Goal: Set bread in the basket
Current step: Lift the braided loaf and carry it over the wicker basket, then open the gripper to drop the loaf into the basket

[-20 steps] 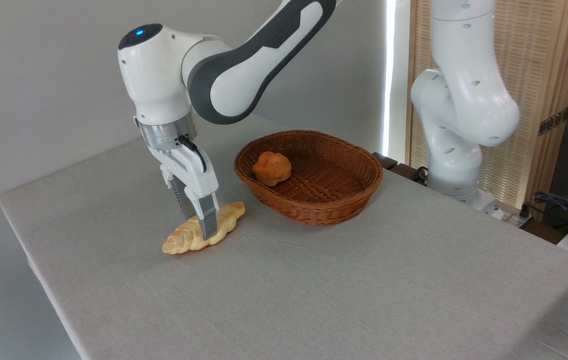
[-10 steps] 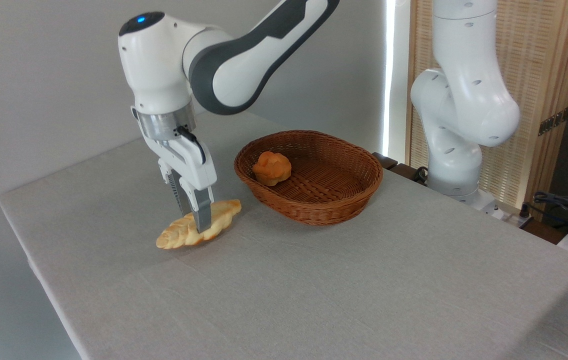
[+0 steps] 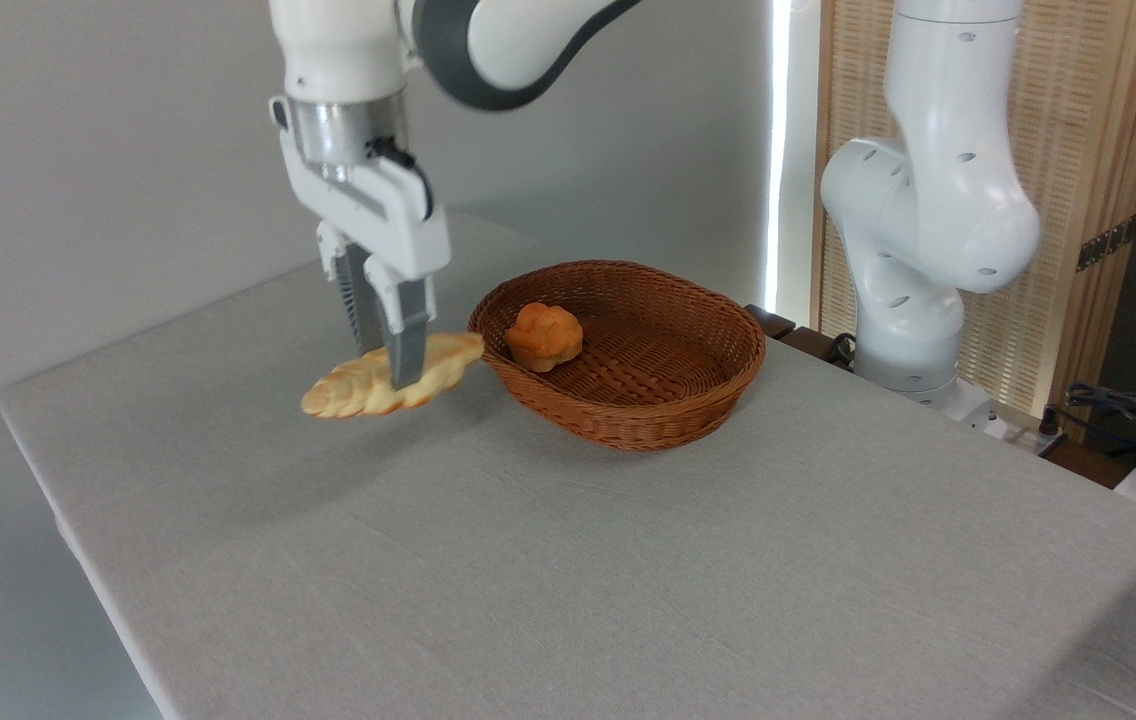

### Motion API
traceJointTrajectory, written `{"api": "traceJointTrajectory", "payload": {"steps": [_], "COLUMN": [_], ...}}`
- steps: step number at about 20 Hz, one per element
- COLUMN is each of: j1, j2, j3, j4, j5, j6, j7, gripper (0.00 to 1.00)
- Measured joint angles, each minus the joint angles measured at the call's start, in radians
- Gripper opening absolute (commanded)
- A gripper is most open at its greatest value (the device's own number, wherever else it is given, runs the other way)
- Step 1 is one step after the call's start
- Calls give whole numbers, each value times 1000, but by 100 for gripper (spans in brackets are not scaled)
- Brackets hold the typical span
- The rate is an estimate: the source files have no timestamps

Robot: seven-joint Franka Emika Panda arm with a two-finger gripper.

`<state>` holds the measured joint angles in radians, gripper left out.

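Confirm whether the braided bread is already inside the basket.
No: the bread hangs in the gripper, above the table, left of the basket.

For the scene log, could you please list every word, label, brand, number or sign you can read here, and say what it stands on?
None: no readable text in this view.
The gripper, shut on the bread, shows no marking.
The arm shows only small dark dots, no lettering.
The basket, the bun and the table carry no label.
The dark bracket on the wooden screen is too small to read, if it bears any text.
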<state>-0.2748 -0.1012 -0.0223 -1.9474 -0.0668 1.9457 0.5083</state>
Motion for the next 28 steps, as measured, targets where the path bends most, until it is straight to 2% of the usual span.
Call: {"api": "traceJointTrajectory", "payload": {"steps": [5,8,9,10,11,12,14,20,28], "j1": [1,1,0,-1,-3,-6,-12,-78,-83], "j2": [-100,-132,-137,-140,-141,-141,-141,-141,-141], "j3": [20,20,19,19,18,16,11,4,4], "j4": [0,-4,-5,-6,-9,-14,-24,-36,-43], "j5": [0,-1,-1,-1,-1,-1,-3,-6,-13], "j6": [-208,-329,-364,-396,-425,-453,-497,-576,-593], "j7": [1,1,1,1,1,1,1,2,2], "gripper": [62,64,71,72,78,89,100,100,100]}}
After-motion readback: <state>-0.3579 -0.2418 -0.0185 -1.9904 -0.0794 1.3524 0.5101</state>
